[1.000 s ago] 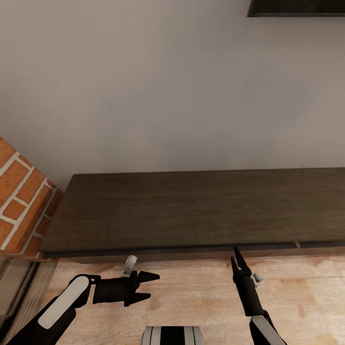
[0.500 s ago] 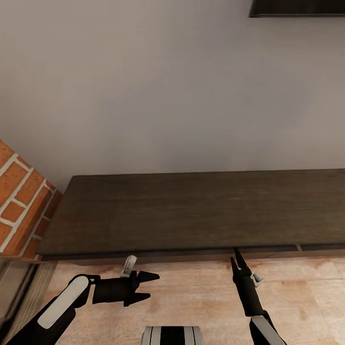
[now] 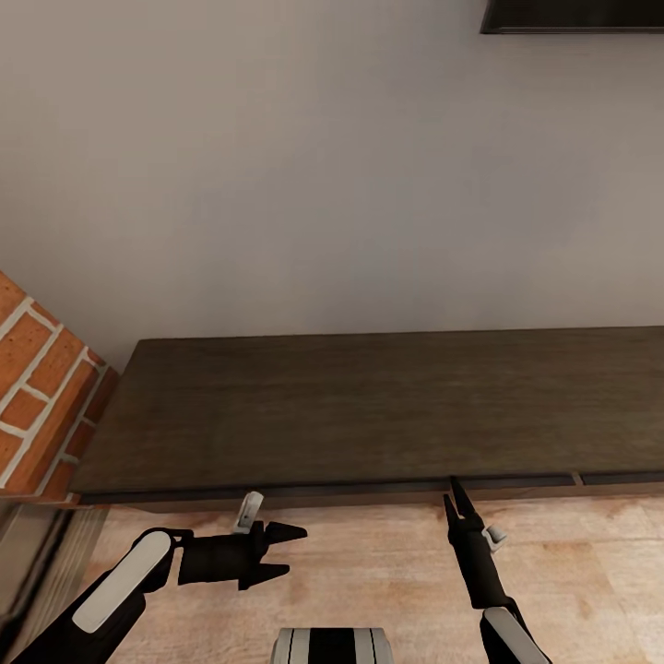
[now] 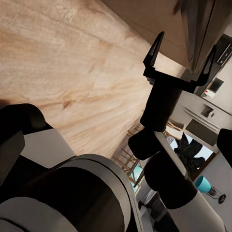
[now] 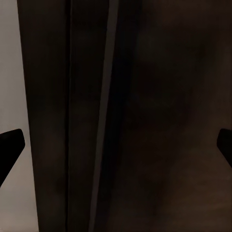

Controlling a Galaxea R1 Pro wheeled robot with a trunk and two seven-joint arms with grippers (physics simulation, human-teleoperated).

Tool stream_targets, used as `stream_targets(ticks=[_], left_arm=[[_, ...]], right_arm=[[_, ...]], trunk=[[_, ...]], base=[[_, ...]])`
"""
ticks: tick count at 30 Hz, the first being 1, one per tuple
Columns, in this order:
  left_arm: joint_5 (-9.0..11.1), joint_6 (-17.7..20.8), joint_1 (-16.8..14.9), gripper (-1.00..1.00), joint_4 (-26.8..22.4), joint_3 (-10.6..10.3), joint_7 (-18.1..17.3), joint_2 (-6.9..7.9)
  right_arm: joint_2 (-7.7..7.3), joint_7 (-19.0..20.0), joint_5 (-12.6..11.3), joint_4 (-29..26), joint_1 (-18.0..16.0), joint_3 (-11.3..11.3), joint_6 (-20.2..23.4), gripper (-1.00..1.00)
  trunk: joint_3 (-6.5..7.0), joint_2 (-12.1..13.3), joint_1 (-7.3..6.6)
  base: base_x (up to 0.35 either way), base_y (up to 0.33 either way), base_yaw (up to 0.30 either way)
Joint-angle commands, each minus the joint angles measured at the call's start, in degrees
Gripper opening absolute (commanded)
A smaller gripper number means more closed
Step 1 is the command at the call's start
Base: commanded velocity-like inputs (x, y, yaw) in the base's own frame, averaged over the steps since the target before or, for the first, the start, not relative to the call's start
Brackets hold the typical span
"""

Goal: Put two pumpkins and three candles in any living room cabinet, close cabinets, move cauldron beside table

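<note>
The cabinet [image 3: 369,406] is a long, low, dark-brown unit against the wall, its front panels shut with a thin seam below the top. My right gripper [image 3: 452,493] is open, its tips right at the cabinet's upper front edge; the right wrist view shows the dark cabinet front [image 5: 159,121] close up. My left gripper [image 3: 288,551] hangs open and empty over the floor, short of the cabinet. In the left wrist view the right gripper [image 4: 183,53] has its fingers spread. The pumpkins, candles, cauldron and table are out of view.
A red brick pillar [image 3: 37,387] adjoins the cabinet's left end. A pale wall [image 3: 323,184] rises behind, with a dark framed object [image 3: 572,14] at the top right. Light wood floor [image 3: 369,572] runs in front of the cabinet.
The head view has drifted slightly, so the brick pillar sits a little lower. Both arms hold the same pose.
</note>
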Motion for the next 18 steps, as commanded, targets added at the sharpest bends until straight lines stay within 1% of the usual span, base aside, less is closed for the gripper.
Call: stream_targets(ticks=[1, 3, 4, 18], left_arm=[[-0.1, 0.0, 0.0, 1.00, 0.0, -0.1, -0.2, 0.05], [-0.1, 0.0, 0.0, 1.00, 0.0, -0.1, -0.2, 0.05], [-0.1, 0.0, 0.0, 1.00, 0.0, -0.1, -0.2, 0.05], [-0.1, 0.1, 0.0, 1.00, 0.0, -0.1, -0.2, 0.05]], right_arm=[[-0.02, 0.2, -0.2, 0.0, 0.0, 0.1, -0.2, 1.00], [-0.02, 0.2, -0.2, 0.0, 0.0, 0.1, -0.2, 1.00], [-0.02, 0.2, -0.2, 0.0, 0.0, 0.1, -0.2, -1.00], [-0.02, 0.1, -0.3, 0.0, 0.0, 0.1, -0.2, -1.00]], trunk=[[-0.03, 0.0, -0.01], [-0.03, 0.0, -0.01], [-0.03, 0.0, -0.01], [-0.03, 0.0, -0.01]], base=[[0.000, 0.000, 0.000], [0.000, 0.000, 0.000], [0.000, 0.000, 0.000], [0.000, 0.000, 0.000]])
